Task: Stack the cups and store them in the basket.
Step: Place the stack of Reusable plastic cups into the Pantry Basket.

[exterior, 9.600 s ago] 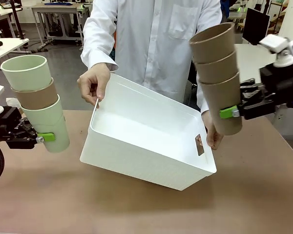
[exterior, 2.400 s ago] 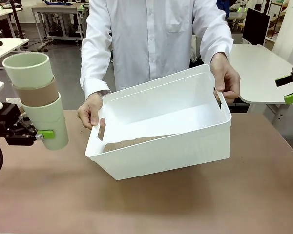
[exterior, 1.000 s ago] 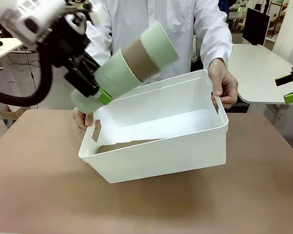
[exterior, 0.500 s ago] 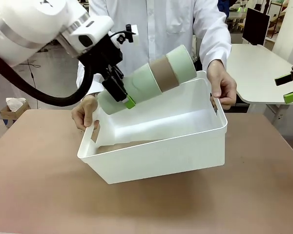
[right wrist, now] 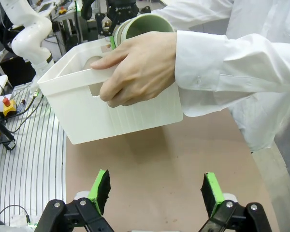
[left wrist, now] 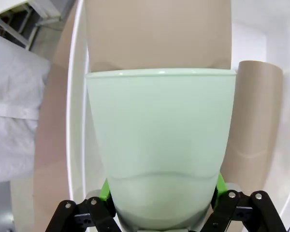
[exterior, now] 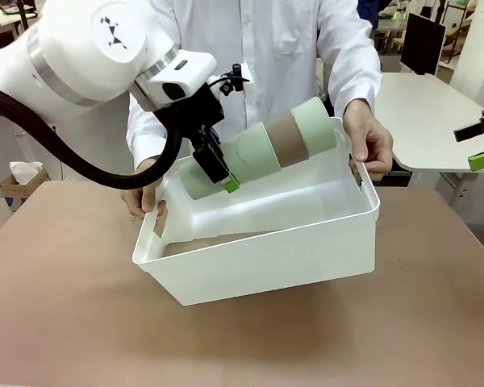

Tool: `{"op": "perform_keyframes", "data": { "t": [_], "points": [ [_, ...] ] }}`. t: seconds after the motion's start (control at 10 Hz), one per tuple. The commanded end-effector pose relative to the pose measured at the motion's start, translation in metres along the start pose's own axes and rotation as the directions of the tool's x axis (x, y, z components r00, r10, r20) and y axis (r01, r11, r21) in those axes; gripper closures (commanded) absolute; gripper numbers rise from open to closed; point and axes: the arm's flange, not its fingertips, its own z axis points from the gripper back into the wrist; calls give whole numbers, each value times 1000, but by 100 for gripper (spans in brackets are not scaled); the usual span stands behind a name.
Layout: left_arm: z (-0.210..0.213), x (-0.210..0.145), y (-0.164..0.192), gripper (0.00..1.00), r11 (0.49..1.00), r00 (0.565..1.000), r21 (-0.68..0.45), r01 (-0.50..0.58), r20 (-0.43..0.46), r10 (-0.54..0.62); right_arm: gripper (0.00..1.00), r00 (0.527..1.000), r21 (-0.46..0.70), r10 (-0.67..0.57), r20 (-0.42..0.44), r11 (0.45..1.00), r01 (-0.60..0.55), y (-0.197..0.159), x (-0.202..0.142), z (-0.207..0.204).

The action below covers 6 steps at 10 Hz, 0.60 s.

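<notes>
The left claw is clamped on the bottom mint-green cup of a stack of three cups (green, tan-brown, green), which lies tilted nearly on its side, its open mouth pointing toward the far right corner of the basket. The stack hangs over the basket's open top, its gripped end low, near the left wall inside. In the left wrist view the green pads press on both sides of the green cup, with the brown cup nested in it and rising beyond its rim.

The white basket is tipped toward the robot, its near lower edge clear above the brown worktop. A person in a white coat holds it by both ends: one hand at the slot handle on picture left, the other hand on the rim at picture right.

Inside the basket, in the left wrist view, a second stack of tan-brown cups lies along the floor beside the gripped stack.

The right claw hangs with its jaws wide apart and nothing between them, above the worktop and well apart from the basket.
</notes>
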Motion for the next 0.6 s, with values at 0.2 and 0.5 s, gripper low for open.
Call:
{"op": "perform_keyframes", "data": {
  "t": [0.2, 0.5],
  "points": [
    [-22, 0, 0, 15, 1000, 999, -17, -9, -31, 9, 0, 1000, -2, 14, 16, 1000, -14, 0, 0, 1],
    [-40, -6, 8, 15, 1000, 999, -31, -3, -39, 2, 0, 1000, -2, 14, 16, 1000, -14, 0, 0, 1]
  ]
}}
